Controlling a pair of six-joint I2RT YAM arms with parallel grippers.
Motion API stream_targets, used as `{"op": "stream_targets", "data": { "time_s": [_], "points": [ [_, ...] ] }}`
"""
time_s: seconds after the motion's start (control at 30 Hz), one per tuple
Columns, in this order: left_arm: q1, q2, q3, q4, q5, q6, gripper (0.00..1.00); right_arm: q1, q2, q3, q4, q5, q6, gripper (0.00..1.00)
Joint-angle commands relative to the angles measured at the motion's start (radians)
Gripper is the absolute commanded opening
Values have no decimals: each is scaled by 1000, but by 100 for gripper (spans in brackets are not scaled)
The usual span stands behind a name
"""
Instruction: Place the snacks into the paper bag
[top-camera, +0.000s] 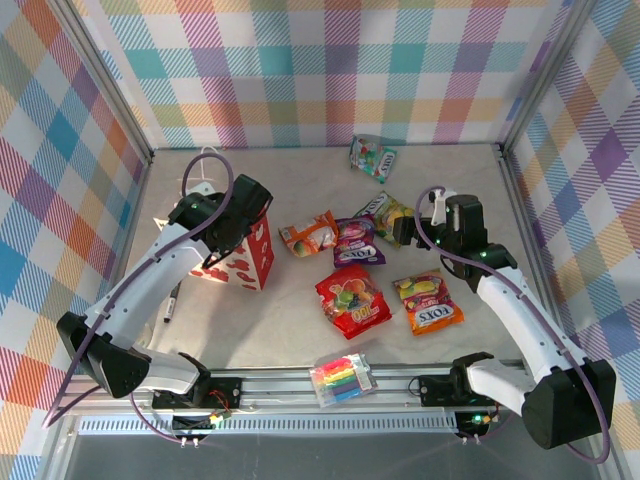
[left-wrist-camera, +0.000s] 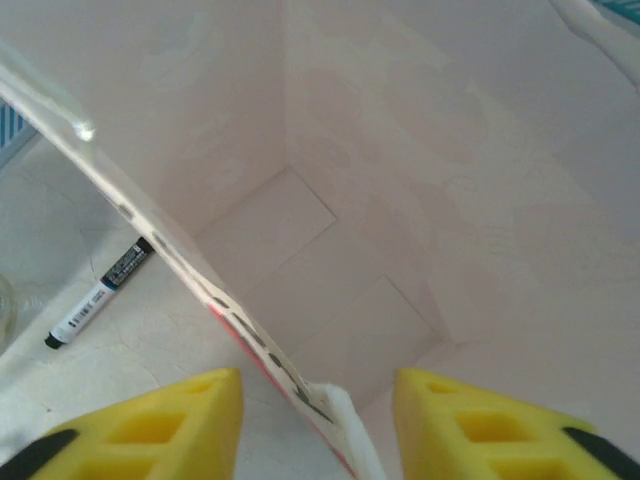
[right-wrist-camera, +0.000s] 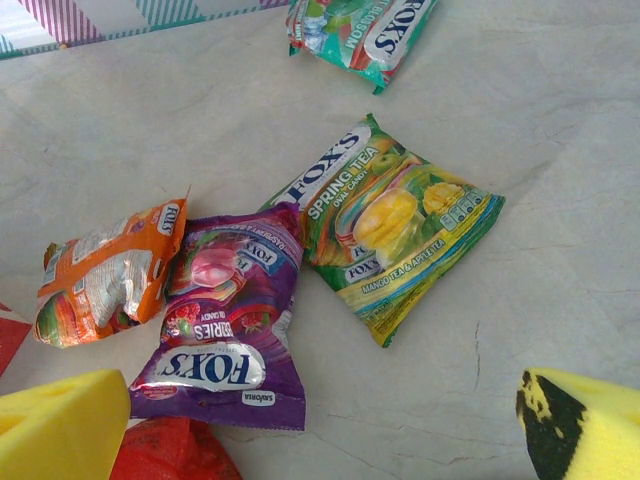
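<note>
Parted, clamping nothing, left gripper (left-wrist-camera: 318, 400) astride one wall of the upright white-and-red strawberry-print paper bag (left-wrist-camera: 400, 200). Spread wide and empty, right gripper (right-wrist-camera: 320, 430) over glossy candy pouches on the table (right-wrist-camera: 560, 150): red pouch (right-wrist-camera: 170, 450) half-hidden, purple pouch (right-wrist-camera: 228, 330), orange pouch (right-wrist-camera: 100, 270), yellow-green pouch (right-wrist-camera: 400, 220); farthest, teal pouch (right-wrist-camera: 355, 30), cropped.

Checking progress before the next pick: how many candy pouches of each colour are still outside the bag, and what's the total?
Teal pouch: 1
Yellow-green pouch: 1
Orange pouch: 1
Purple pouch: 1
Red pouch: 1
Orange-red pouch: 1
Total: 6, all outside the paper bag, whose inside looks bare in the left wrist view.
</note>
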Motion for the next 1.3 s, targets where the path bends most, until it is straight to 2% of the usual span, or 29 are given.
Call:
{"op": "stream_targets", "data": {
  "time_s": [0.0, 0.13, 0.2, 0.27, 0.37, 0.5, 0.6, 0.73, 0.87, 1.0, 1.13, 1.27],
  "points": [
    [12, -21, -14, -7, 9, 8, 33, 8, 12, 46, 7, -3, 0, 99],
    [14, -40, -11, -19, 4, 26, 20, 7, 5, 48, 4, -1, 6, 99],
    [15, -50, -6, -23, 0, 59, 10, 7, -3, 47, -1, 4, 3, 99],
    [24, -54, 9, -28, 6, 112, 5, 7, -10, 47, -5, 12, 0, 99],
    [31, -71, 25, -9, 33, 251, 5, 8, -19, 47, -13, 22, -1, 99],
    [66, -111, 13, 61, 124, 462, 6, 8, -20, 57, -33, 34, -4, 99],
    [87, -132, 5, 98, 164, 570, 5, 8, -17, 70, -49, 45, -12, 99],
    [115, -168, -43, 206, 276, 710, 6, 8, -10, 80, -60, 62, -12, 99],
    [160, -160, -83, 279, 360, 740, 6, 7, 8, 101, -78, 79, -7, 99],
    [167, -134, -85, 326, 418, 742, 5, 8, 29, 123, -91, 87, 0, 99],
    [184, -117, -59, 355, 487, 724, 6, 8, 44, 135, -90, 92, 3, 99],
    [241, -119, -51, 393, 606, 673, 6, 8, 58, 155, -100, 90, -1, 99]
  ]
}}
